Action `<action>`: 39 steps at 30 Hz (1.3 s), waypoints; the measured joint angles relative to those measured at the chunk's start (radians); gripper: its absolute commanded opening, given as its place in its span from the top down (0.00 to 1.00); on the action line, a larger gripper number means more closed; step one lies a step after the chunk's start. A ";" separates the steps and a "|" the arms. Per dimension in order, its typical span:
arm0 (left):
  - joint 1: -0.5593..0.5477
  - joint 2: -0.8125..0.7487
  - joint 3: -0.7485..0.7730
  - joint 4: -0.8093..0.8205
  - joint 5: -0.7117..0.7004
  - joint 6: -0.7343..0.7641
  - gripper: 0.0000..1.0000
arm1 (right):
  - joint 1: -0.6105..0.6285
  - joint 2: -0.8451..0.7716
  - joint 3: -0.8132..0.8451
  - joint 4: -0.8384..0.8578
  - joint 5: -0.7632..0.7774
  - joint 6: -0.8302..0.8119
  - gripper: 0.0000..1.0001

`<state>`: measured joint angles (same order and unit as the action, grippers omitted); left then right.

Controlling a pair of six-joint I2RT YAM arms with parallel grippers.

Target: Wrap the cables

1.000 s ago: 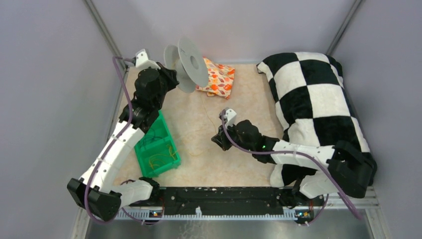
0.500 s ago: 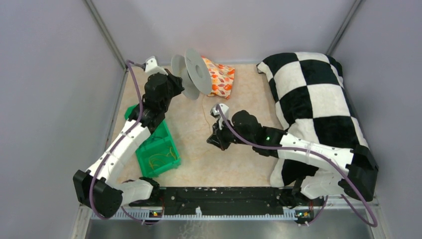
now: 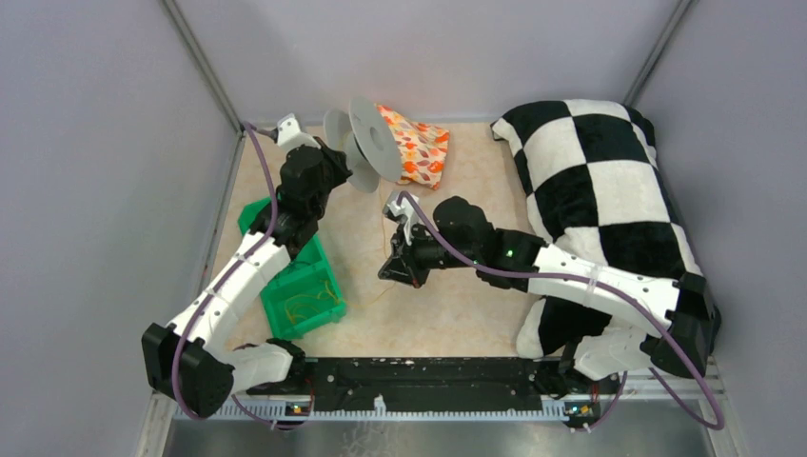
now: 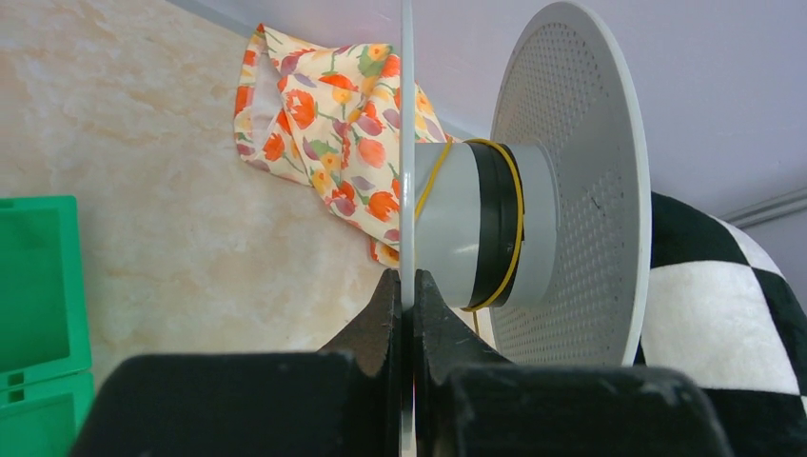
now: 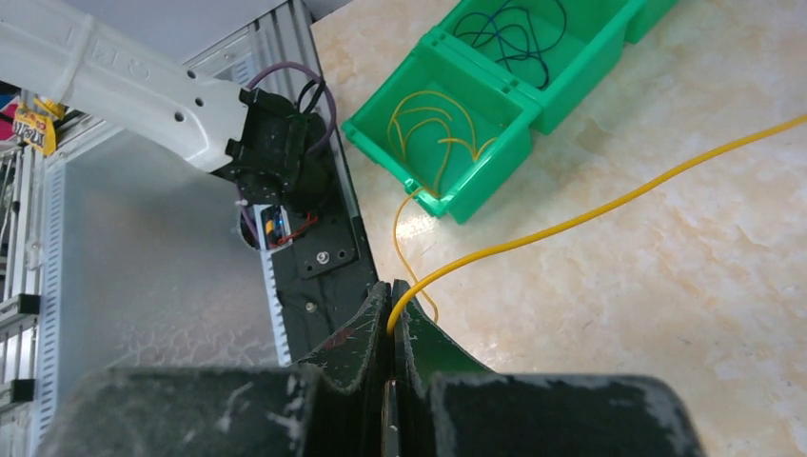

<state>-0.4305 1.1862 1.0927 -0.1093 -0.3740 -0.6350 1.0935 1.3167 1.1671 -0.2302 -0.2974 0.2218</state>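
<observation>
My left gripper (image 4: 406, 278) is shut on the thin near flange of a grey plastic spool (image 4: 457, 228) and holds it up at the back left (image 3: 366, 143). A yellow cable (image 4: 519, 219) loops round the spool's core over a black band. My right gripper (image 5: 392, 290) is shut on that thin yellow cable (image 5: 590, 214), high over the middle of the table (image 3: 392, 271). From its fingertips the strand runs up and to the right in the right wrist view. A thinner stretch curls back to the green bin (image 5: 457, 124).
The green bin (image 3: 303, 295) sits under the left arm, with yellow strands in one compartment and dark cables (image 5: 509, 29) in another. A floral cloth (image 3: 414, 148) lies behind the spool. A black-and-white checkered cushion (image 3: 600, 181) fills the right side.
My right gripper has moved left across the table with the yellow cable in it. The left arm has shifted the spool slightly right and nearer.
</observation>
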 measured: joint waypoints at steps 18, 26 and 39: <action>-0.031 0.001 -0.004 0.000 -0.087 -0.025 1.00 | 0.018 0.016 0.039 -0.012 -0.027 0.011 1.00; -0.077 0.055 0.064 -0.028 -0.047 0.133 1.00 | 0.017 0.020 0.063 -0.041 -0.021 -0.049 1.00; -0.082 0.108 0.133 -0.172 0.418 0.599 1.00 | -0.283 0.019 0.211 -0.161 -0.290 -0.259 1.00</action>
<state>-0.5125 1.2945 1.2255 -0.2817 0.0444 -0.0357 0.8101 1.3361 1.3781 -0.3908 -0.5869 -0.0372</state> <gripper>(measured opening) 0.026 0.005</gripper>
